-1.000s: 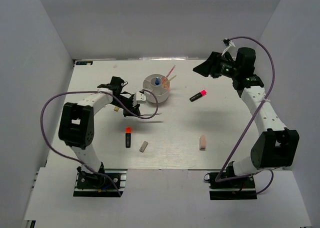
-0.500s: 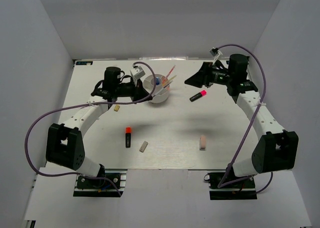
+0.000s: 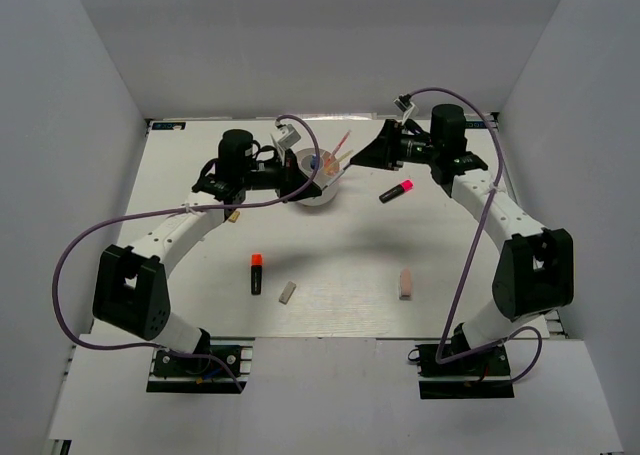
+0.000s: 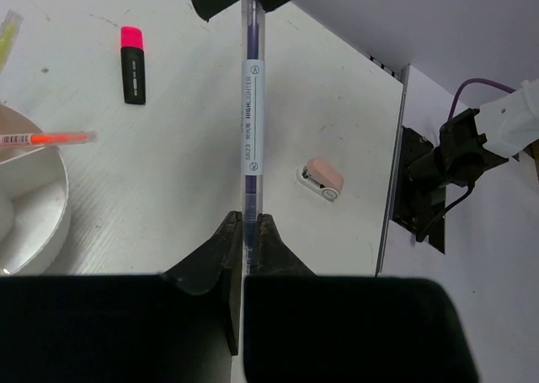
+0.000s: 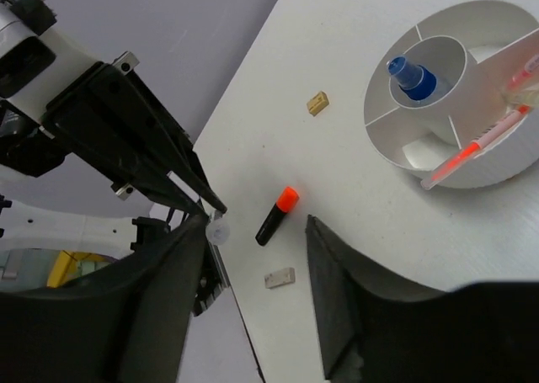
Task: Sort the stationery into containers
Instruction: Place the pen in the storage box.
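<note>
Left gripper (image 4: 250, 225): closed on the lower end of the grey pen (image 4: 253, 105), at the bottom centre of its wrist view.
Grey pen: runs straight up that frame. Its top end passes between two dark shapes cut off by the upper edge, and I cannot tell whether they touch it.
Right gripper (image 5: 255, 223): jaws apart, clamping nothing.
White tub (image 3: 318, 187): upper middle of the overhead view, partly covered by the left gripper.
Tub contents: the blue-capped bottle (image 5: 413, 78) stands in the centre compartment. An orange pen (image 5: 470, 152) leans over the rim.
Yellow pen (image 4: 8, 34): cut off at the upper left.
Highlighters: the pink-capped one (image 3: 397, 190) lies right of the tub and the orange-capped one (image 3: 256, 273) lower left.
Small items: grey (image 3: 287, 292) eraser, pink (image 3: 406, 282) stapler, beige (image 3: 233, 215) eraser. All three lie on the table and look tiny from overhead.
</note>
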Controlling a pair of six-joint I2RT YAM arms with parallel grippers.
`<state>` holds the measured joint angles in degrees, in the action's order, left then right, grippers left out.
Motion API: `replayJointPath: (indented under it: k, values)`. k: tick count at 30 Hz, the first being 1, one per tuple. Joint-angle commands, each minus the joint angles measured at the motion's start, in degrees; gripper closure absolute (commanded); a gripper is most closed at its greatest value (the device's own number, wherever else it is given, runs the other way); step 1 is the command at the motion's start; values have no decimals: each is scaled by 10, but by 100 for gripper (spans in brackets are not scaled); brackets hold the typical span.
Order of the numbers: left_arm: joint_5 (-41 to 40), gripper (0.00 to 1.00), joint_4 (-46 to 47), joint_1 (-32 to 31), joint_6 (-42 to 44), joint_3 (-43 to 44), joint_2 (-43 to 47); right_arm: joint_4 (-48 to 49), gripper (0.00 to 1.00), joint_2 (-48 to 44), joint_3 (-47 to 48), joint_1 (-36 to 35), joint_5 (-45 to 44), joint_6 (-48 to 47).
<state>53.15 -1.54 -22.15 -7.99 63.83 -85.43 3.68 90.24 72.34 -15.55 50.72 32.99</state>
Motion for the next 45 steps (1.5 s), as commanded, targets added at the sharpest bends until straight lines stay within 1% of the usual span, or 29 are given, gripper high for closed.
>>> replayJointPath:
  k: [1, 2, 3, 4, 5, 7, 8, 10, 11, 12, 14, 15, 16, 18, 19, 20, 22, 23, 24, 26, 27, 30, 33, 36, 45]
  values:
    - [-1, 100, 11, -6, -9, 5, 25, 56, 46, 12, 32, -4, 1, 52]
    - [-1, 100, 11, -11, -9, 3, 27, 59, 56, 15, 35, -6, -1, 57]
    - [-5, 100, 11, -11, -8, 3, 28, 64, 63, 19, 36, -8, -1, 61]
    - [-6, 100, 11, -11, -8, 2, 28, 67, 77, 21, 40, -9, 1, 68]
    - [-6, 100, 10, -17, -9, 2, 29, 68, 83, 22, 41, -10, 2, 70]
    - [-7, 100, 11, -17, -5, 2, 30, 77, 92, 24, 42, -11, 7, 80]
    - [-8, 100, 10, -17, -5, 1, 29, 78, 100, 24, 41, -11, 9, 82]
    - [-19, 99, 11, -17, -6, 0, 29, 79, 100, 21, 40, -8, 9, 87]
    - [-23, 85, 11, -17, -9, -2, 30, 79, 100, 20, 38, -8, 9, 88]
    - [-34, 74, 11, -17, -17, -3, 29, 79, 100, 19, 37, -6, 6, 88]
    - [-53, 31, 29, -17, -29, -11, 34, 76, 100, 16, 40, -6, -2, 75]
    - [-82, 9, 31, -11, -40, -15, 39, 70, 100, 14, 43, -3, -16, 66]
    - [-95, 2, 45, -11, -46, -26, 50, 53, 100, 14, 46, -2, -24, 54]
    - [-131, 2, 44, -5, -37, -31, 61, 34, 100, 19, 65, 2, -42, 10]
    - [-195, 2, 19, -5, -23, -21, 71, 27, 100, 21, 72, 3, -61, -2]
    - [-227, 2, 0, -5, -11, -20, 76, 11, 100, 30, 92, 5, -69, -26]
    - [-279, 2, -5, -5, 4, -24, 89, -3, 100, 39, 114, 12, -91, -43]
    - [-327, 2, -7, 0, 15, -25, 99, -10, 100, 47, 124, 17, -98, -52]
    - [-347, 2, -12, 0, 37, -26, 102, -16, 100, 49, 148, 16, -111, -77]
    - [-383, 2, -26, 0, 48, -23, 106, -31, 100, 56, 168, 14, -139, -110]
    - [-386, 2, -36, 0, 61, -21, 106, -35, 100, 57, 177, 12, -164, -141]
    - [-393, 2, -36, 0, 69, -25, 112, -36, 100, 64, 191, 10, -205, -201]
    - [-397, 2, -36, 0, 67, -30, 115, -36, 100, 77, 194, 6, -224, -235]
    - [-399, 2, -33, 0, 67, -36, 114, -25, 100, 93, 195, 2, -221, -248]
    - [-401, 2, -41, 0, 66, -31, 108, -17, 100, 163, 240, -14, -230, -275]
